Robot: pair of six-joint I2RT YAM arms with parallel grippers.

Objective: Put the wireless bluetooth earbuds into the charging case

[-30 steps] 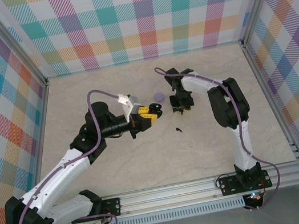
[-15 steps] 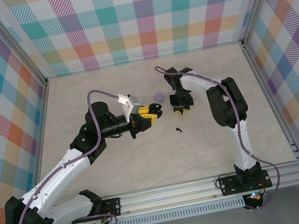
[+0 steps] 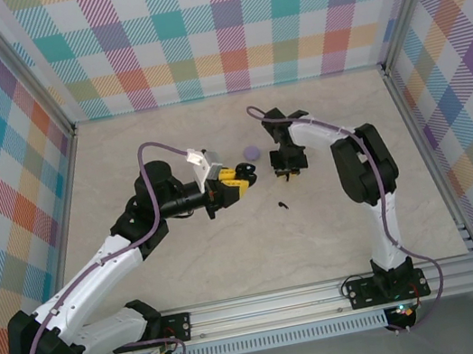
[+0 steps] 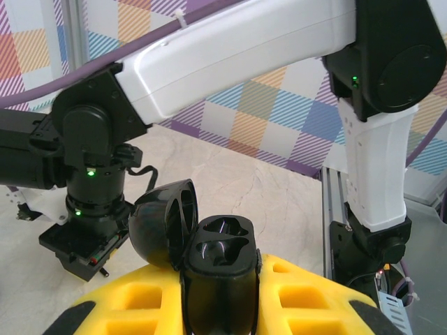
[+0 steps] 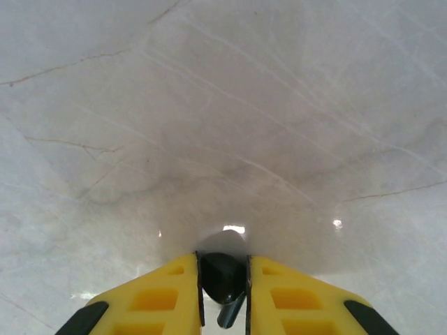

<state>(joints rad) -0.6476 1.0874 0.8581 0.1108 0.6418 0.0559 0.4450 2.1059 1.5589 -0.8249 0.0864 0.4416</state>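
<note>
Right wrist cam: right gripper clamped on small black bean-shaped earbud, down by pale marble tabletop. Meanwhile left gripper pinches open glossy black charging case, empty wells up, sitting near, off right gripper's left side.

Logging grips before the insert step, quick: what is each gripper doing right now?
Left gripper: closed on the open black charging case.
Right gripper: closed on a black earbud.

Small black earbud on marble table, lilac disc beyond.
</note>
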